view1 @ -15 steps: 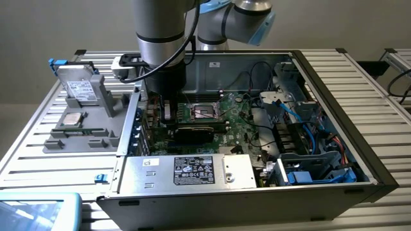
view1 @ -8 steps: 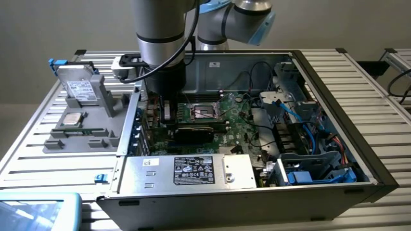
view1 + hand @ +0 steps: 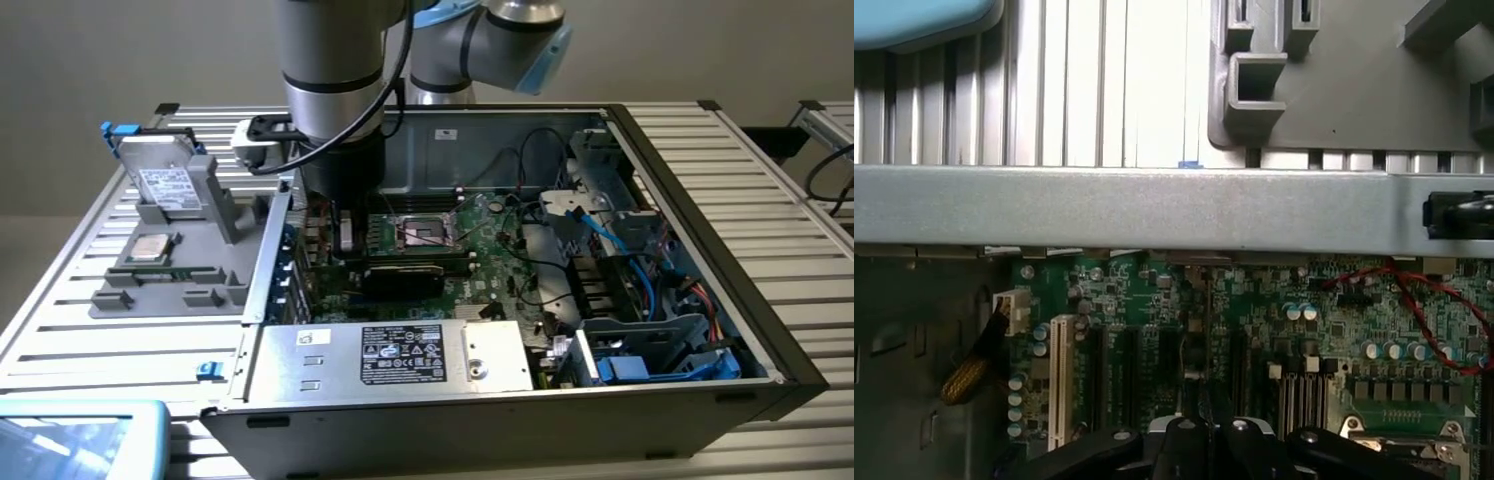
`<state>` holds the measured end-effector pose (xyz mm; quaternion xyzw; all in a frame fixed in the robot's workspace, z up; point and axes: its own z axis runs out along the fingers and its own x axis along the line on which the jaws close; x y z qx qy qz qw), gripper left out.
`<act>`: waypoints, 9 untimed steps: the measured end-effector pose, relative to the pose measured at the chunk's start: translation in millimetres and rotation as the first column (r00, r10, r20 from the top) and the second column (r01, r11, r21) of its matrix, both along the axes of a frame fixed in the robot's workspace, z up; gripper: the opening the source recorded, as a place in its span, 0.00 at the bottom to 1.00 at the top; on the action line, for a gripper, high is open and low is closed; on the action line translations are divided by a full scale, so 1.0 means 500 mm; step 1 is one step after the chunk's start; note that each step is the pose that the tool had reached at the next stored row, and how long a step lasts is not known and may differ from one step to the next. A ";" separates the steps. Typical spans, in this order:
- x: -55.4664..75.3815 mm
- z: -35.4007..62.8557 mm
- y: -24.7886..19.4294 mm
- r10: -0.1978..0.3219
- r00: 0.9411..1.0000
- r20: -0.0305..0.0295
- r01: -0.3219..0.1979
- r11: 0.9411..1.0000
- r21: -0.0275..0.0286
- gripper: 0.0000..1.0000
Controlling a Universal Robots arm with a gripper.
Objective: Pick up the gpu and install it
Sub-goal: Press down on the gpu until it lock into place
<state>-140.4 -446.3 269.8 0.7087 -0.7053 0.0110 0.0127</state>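
While a grey fixture (image 3: 174, 280) sits at the exterior view's left on the slatted worktop (image 3: 80, 330), carrying a silver drive (image 3: 170, 188), the open case (image 3: 561, 400) fills the centre and right. At upper centre the arm (image 3: 334, 90) reaches down into the case, its tool (image 3: 1206, 428) low over the motherboard (image 3: 501, 265). A thin dark edge, apparently the gpu (image 3: 1206, 400), stands upright between the slots at the tool; whether the tool pinches it I cannot tell.

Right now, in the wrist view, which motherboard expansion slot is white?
The white slot at the end of the row, next to the yellow-sleeved cable. The other slots alongside it are black.
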 end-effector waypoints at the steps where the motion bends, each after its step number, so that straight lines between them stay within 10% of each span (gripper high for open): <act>1: 0.002 0.011 -0.0002 0.000 1.000 -0.001 0.000 1.000 -0.002 0.12; 9: 0.049 0.037 -0.0011 0.000 1.000 -0.001 0.000 1.000 -0.002 0.12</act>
